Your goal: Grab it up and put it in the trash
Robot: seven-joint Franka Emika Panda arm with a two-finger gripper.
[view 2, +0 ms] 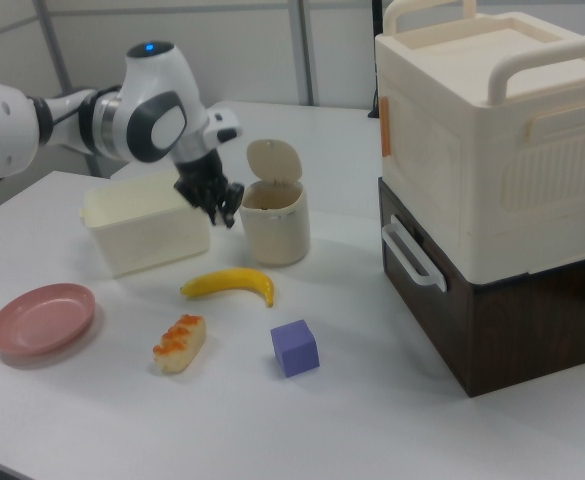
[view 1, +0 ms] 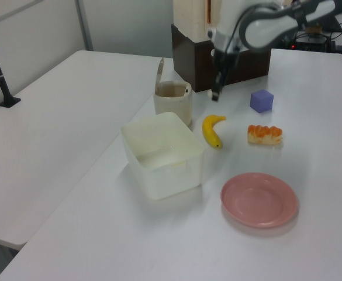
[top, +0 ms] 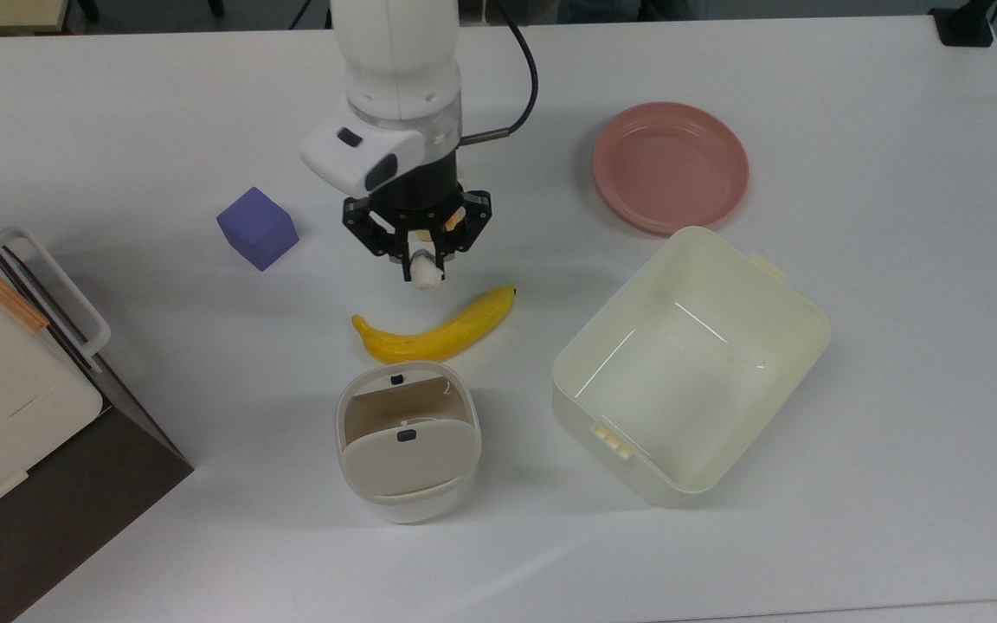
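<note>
My gripper is shut on the small crumpled white paper wad and holds it up off the table. In the top view it hangs just above the banana, to the right of the purple cube. The trash, a small rounded white bin with a beige swing lid, stands on the near side of the banana. In the left view the gripper is high in the air to the right of the trash. In the right view the gripper hovers just left of the trash.
A cream rectangular tub sits at the top view's right, with a pink plate behind it. An orange-topped bread loaf lies near the banana. A large cream box on a dark stand borders the table.
</note>
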